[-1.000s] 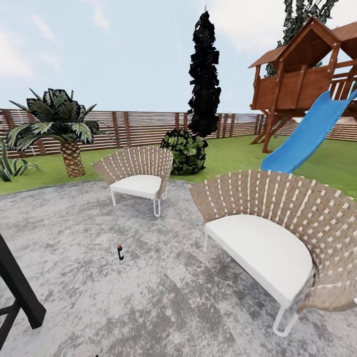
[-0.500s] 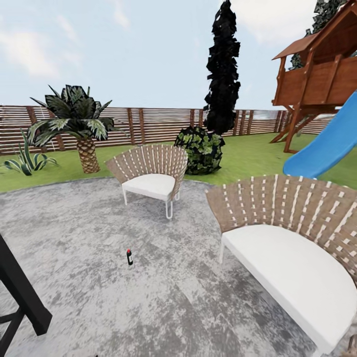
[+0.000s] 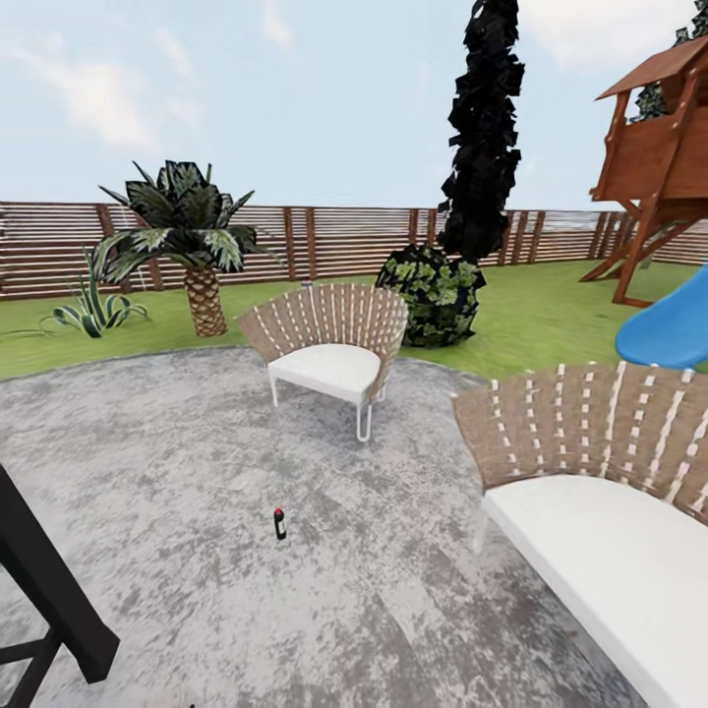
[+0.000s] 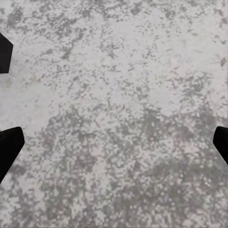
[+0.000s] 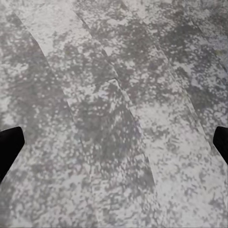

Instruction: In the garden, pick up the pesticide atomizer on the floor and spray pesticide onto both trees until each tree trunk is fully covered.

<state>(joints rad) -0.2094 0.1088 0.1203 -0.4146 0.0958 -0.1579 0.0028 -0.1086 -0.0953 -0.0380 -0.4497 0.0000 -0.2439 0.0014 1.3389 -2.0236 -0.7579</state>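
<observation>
Grey mottled paving (image 3: 177,452) fronts lawn (image 3: 531,315) and slat fence (image 3: 344,241). Pesticide atomizer (image 3: 279,523) (dark bottle, red cap, label unreadable) upright on paving, well short of woven chair (image 3: 329,349). Left gripper (image 4: 114,137) and right gripper (image 5: 114,142): fingertips spread wide, holding nothing.

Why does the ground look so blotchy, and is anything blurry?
Head view: the paving carries a mottled grey pattern, not shadows; even daylight, and the small bottle casts hardly any shadow. Left wrist view: the same speckled ground looks soft and grainy up close. Right wrist view: slab seams show, slightly blurred.
</observation>
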